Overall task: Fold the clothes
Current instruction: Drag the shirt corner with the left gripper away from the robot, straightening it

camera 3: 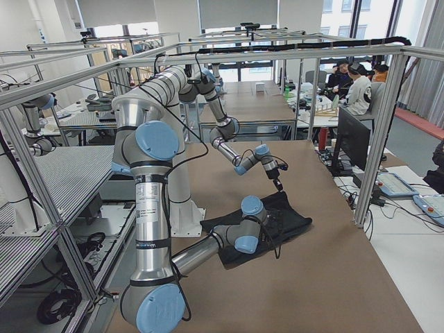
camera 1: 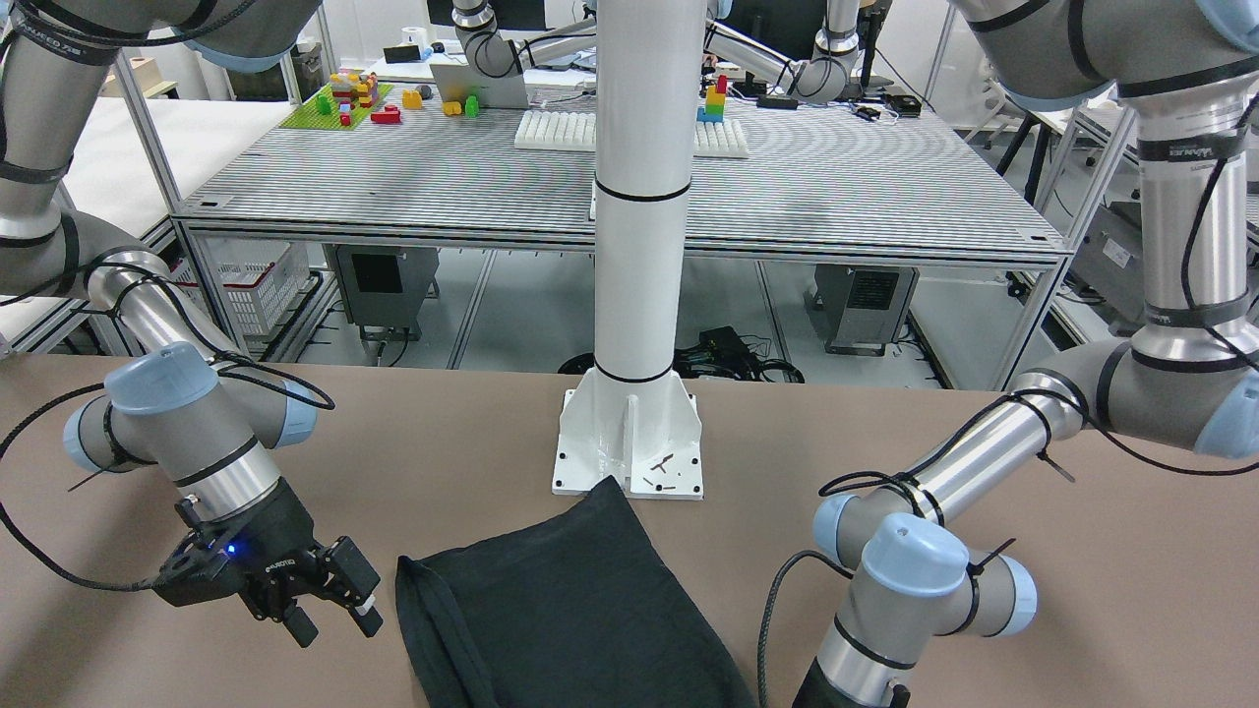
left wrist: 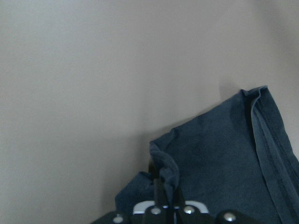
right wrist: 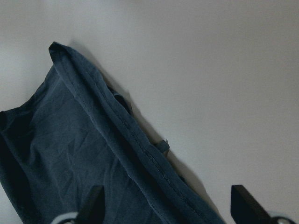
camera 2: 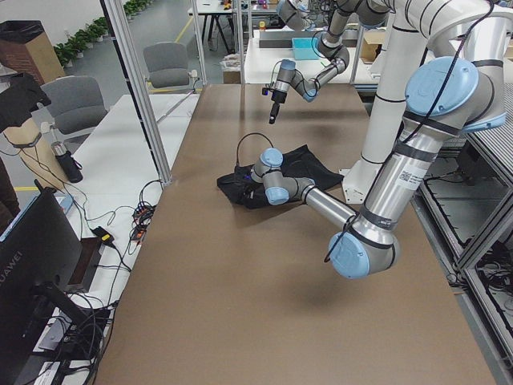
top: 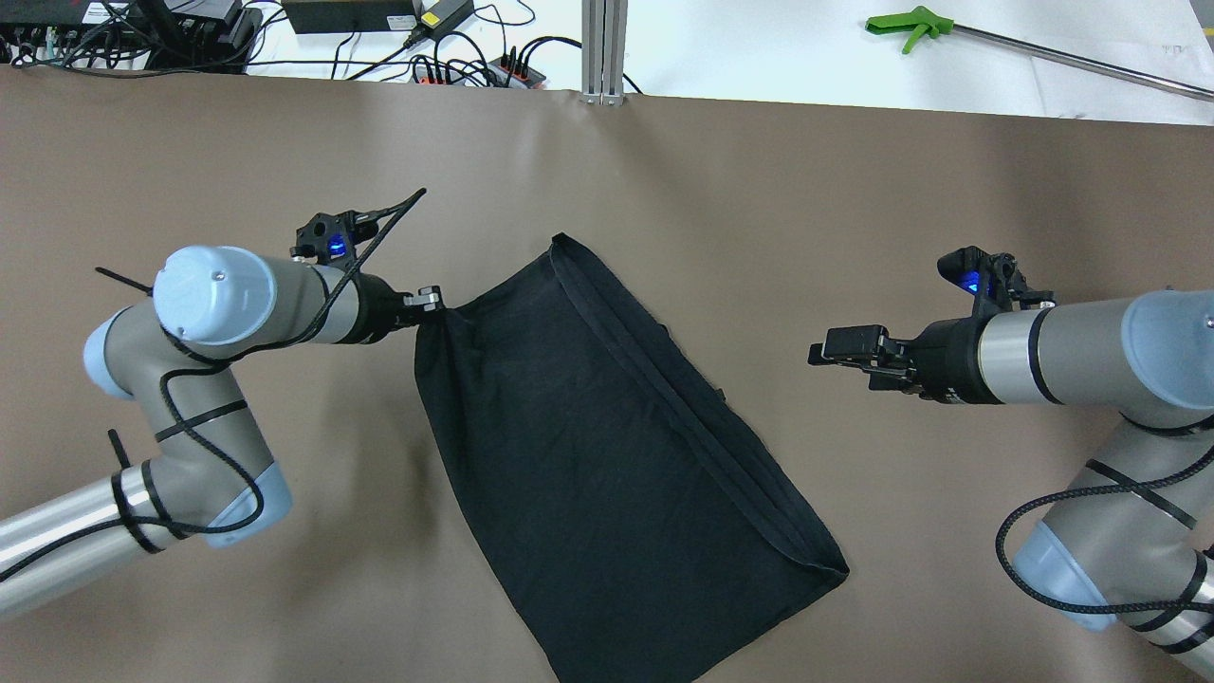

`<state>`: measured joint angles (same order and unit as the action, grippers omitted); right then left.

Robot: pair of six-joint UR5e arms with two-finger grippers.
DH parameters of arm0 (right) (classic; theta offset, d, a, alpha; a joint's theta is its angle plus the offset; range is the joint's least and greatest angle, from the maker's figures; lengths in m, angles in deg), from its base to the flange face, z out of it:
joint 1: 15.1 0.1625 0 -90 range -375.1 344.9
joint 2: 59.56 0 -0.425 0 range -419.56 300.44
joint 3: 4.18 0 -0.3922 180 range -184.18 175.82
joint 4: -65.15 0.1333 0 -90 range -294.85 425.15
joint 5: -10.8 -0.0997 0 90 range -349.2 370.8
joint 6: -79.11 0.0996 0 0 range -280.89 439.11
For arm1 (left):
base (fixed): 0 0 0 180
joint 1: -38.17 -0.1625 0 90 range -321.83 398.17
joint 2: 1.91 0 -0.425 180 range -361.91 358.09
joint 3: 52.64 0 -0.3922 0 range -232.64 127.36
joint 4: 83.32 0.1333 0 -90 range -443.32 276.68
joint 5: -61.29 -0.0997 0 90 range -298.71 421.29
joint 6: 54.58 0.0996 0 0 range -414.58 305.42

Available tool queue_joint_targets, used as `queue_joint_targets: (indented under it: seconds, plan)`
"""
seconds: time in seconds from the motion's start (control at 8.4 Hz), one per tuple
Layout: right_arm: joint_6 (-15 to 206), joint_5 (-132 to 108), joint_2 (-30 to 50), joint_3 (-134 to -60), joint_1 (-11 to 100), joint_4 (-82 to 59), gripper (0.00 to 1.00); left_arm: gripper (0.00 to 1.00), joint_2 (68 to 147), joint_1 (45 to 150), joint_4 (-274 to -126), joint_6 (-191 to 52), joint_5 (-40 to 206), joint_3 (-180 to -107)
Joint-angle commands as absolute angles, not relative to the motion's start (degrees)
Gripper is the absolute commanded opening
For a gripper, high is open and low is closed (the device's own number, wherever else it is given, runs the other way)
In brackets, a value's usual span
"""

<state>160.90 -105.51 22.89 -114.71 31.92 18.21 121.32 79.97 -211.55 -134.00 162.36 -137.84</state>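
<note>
Your left pincer (top: 432, 304) is pressed together on one corner of the cloth (top: 588, 446), and the wrist view shows a bunched fold caught between its fingers. The cloth lies mid-desk on a slant. Its far corner stops well short of the desk's (top: 759, 171) far edge, and a near corner reaches the pillar's base plate (camera 1: 590, 462) at the robot's edge. A doubled hem band (top: 683, 417) runs down the long edge facing your right arm, with a small tab of fabric poking out beside it. Your right pincer (top: 823, 351) is spread wide, its fingers (right wrist: 96, 203) well apart. It hangs over brown desk well apart from that hem, with open surface between them. Toward the left end of the desk, open surface also lies beyond the pinched corner.
</note>
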Motion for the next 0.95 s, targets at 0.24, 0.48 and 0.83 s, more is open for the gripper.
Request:
queue_joint_targets:
  seconds: [0.24,0.48,0.83]
  plan:
    - [160.94,-105.13,23.58,-114.57,32.01,18.21,0.95,0.00,137.01,84.65,-211.81,-128.14,162.10,-117.81]
    - [161.03,-105.13,23.58,-114.66,31.93,18.21,0.95,0.00,145.00,84.58,-211.81,-128.23,156.68,-109.46]
    - [160.94,-105.22,23.58,-114.83,31.93,18.21,0.95,0.26,147.33,83.78,-212.16,-128.23,148.67,-104.50]
